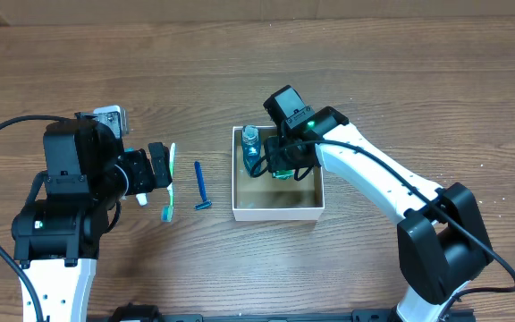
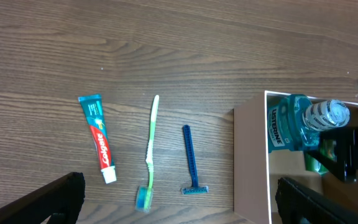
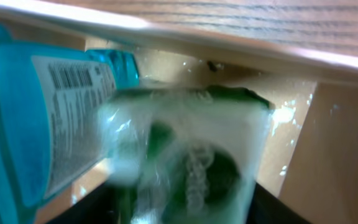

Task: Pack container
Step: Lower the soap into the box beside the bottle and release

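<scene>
The container (image 1: 275, 213), a white-walled box with a brown floor, sits at the table's middle. A blue mouthwash bottle (image 1: 251, 146) lies inside along its left wall. My right gripper (image 1: 281, 166) is down inside the box, opening to release a green-and-white packet (image 3: 191, 155) next to the bottle (image 3: 36, 124). My left gripper (image 1: 161, 166) is open and empty, hovering left of the box over the toothpaste (image 2: 98, 138), green toothbrush (image 2: 150, 152) and blue razor (image 2: 190, 162). These three lie side by side on the table.
The container's left wall (image 2: 250, 162) stands just right of the razor. The toothbrush (image 1: 170, 183) and razor (image 1: 202, 188) lie between my left gripper and the box. The wood table extends all around.
</scene>
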Controlling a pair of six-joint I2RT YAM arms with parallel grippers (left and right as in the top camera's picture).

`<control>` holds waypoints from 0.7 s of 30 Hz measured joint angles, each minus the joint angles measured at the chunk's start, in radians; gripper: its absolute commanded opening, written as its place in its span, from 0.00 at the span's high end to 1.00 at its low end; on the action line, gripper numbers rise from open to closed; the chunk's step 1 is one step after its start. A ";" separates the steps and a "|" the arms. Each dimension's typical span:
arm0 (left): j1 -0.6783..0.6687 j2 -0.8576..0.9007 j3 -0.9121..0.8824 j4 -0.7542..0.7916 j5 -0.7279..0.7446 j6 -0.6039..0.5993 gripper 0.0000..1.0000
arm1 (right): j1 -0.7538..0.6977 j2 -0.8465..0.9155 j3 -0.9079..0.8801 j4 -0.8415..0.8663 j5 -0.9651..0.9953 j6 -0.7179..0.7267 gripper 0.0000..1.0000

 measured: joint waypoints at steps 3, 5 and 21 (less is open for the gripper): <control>0.000 0.000 0.000 0.000 0.000 0.000 0.00 | 0.000 0.000 0.000 0.003 0.000 -0.002 0.25; 0.000 0.000 0.000 0.000 0.000 0.000 0.00 | 0.000 0.000 0.000 0.003 0.000 -0.002 0.26; 0.000 0.000 0.000 -0.002 0.000 0.003 0.00 | -0.165 -0.526 0.133 -0.163 0.182 -0.001 0.00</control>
